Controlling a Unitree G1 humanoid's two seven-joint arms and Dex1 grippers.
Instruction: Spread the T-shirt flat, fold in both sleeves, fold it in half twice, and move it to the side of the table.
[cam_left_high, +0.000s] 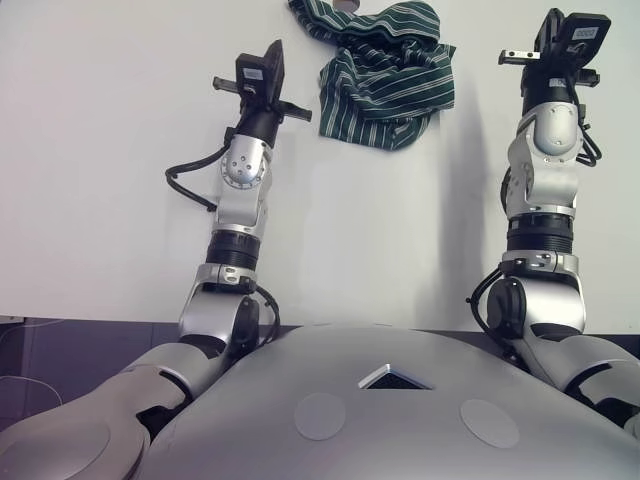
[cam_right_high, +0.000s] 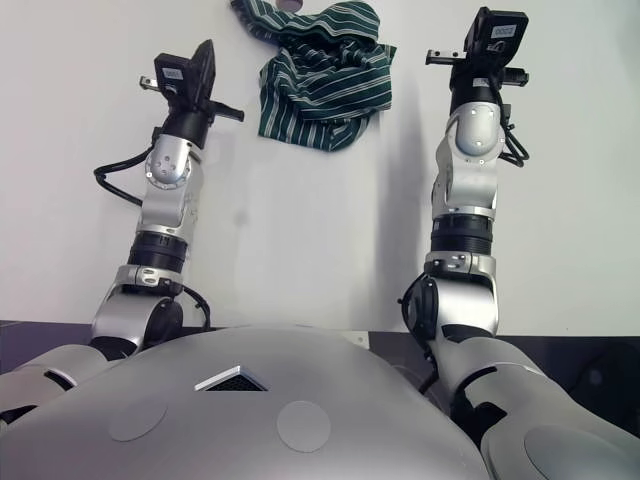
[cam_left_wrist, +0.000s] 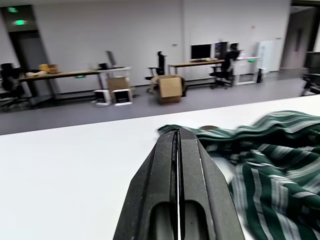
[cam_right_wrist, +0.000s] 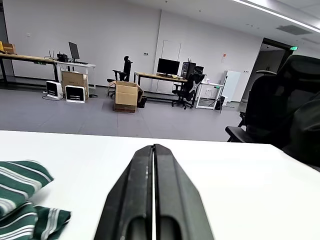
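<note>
A green T-shirt with white stripes (cam_left_high: 382, 72) lies crumpled in a heap at the far middle of the white table (cam_left_high: 120, 180). My left gripper (cam_left_high: 272, 62) is held just left of the heap, apart from it, fingers shut with nothing between them. In the left wrist view the shut fingers (cam_left_wrist: 176, 165) point past the cloth (cam_left_wrist: 270, 165). My right gripper (cam_left_high: 553, 28) is raised to the right of the heap, a gap away, shut and empty. The right wrist view has its shut fingers (cam_right_wrist: 154, 185) with a bit of the shirt (cam_right_wrist: 22, 200) off to one side.
The white table spreads wide to both sides and toward me, with its near edge (cam_left_high: 100, 318) just in front of my body. Beyond the far edge is an office floor with desks, chairs and cardboard boxes (cam_left_wrist: 170, 89).
</note>
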